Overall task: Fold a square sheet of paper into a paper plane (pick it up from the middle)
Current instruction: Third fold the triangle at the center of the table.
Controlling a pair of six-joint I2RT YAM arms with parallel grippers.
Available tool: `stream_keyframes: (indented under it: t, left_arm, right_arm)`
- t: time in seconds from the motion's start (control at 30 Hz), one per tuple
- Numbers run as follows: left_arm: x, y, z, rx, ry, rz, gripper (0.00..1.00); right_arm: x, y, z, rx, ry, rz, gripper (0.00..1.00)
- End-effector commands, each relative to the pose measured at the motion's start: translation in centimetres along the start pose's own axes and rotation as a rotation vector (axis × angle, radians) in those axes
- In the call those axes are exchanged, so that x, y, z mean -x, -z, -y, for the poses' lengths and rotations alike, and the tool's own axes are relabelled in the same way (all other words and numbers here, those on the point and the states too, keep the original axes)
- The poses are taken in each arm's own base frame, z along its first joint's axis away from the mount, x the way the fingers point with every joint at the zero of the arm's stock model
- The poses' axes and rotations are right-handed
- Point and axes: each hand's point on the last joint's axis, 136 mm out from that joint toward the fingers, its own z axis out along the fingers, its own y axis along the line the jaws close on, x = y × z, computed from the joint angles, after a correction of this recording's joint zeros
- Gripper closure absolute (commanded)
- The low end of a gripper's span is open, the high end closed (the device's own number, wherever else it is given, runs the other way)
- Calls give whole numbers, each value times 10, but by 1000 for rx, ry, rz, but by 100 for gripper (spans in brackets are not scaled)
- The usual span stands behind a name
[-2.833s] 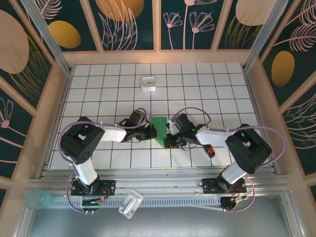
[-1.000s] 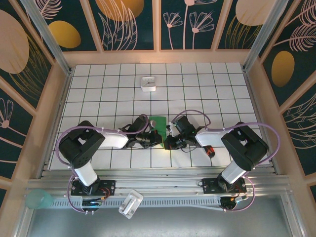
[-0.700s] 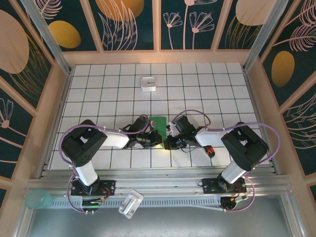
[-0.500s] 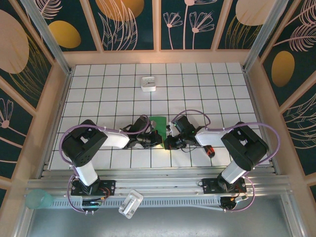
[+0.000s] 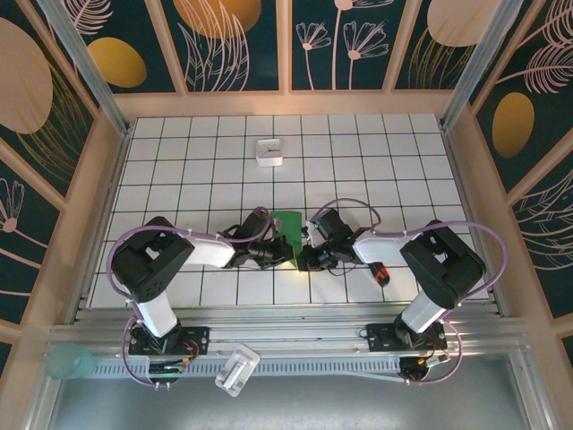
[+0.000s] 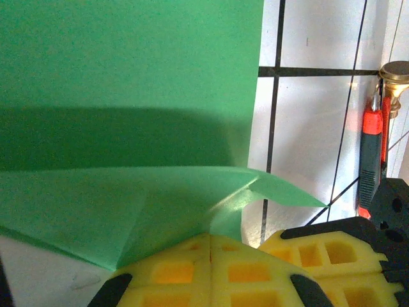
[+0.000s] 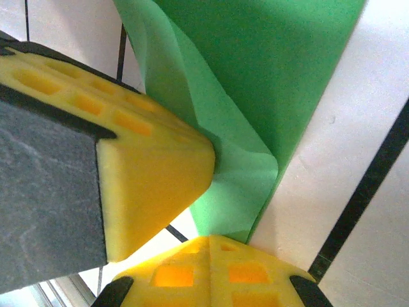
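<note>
The green square sheet of paper (image 5: pixel 288 224) lies folded and creased on the white tiled table, near the front middle. In the left wrist view a flap of the paper (image 6: pixel 128 204) rises from the flat part, and its crease runs straight into my left gripper (image 6: pixel 211 238), which is shut on it. My left gripper (image 5: pixel 284 253) and right gripper (image 5: pixel 305 259) meet tip to tip over the paper's near part. In the right wrist view my right gripper (image 7: pixel 208 239) is shut, its tips against a curled fold of the paper (image 7: pixel 243 179). A left finger (image 7: pixel 153 160) presses beside that fold.
A red-and-black screwdriver (image 5: pixel 380 271) lies just right of the right gripper, also seen in the left wrist view (image 6: pixel 370 153). A small white box (image 5: pixel 269 151) stands farther back. A teal cup (image 5: pixel 70 362) and a white object (image 5: pixel 236 371) sit below the table's near rail.
Since the oldest frame the left gripper has moved in toward the paper's near point, which no longer shows. Over the last second nothing has visibly moved.
</note>
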Motion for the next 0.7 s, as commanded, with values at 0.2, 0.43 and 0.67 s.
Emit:
stream_keyframes:
  t: [0.2,0.43,0.67]
  left_arm:
    - [24,8,-29,93,24,63,100]
    - [39,16,-41,115,29,93,100]
    - [52,21,-51,136,32,111,100]
  right_arm:
    - [-70,-4,74,-283,-154,-208,100]
    - [-71,-4,75,-288,-153,-213,100]
    - [-72,-3,77,-296,-155,-212,100]
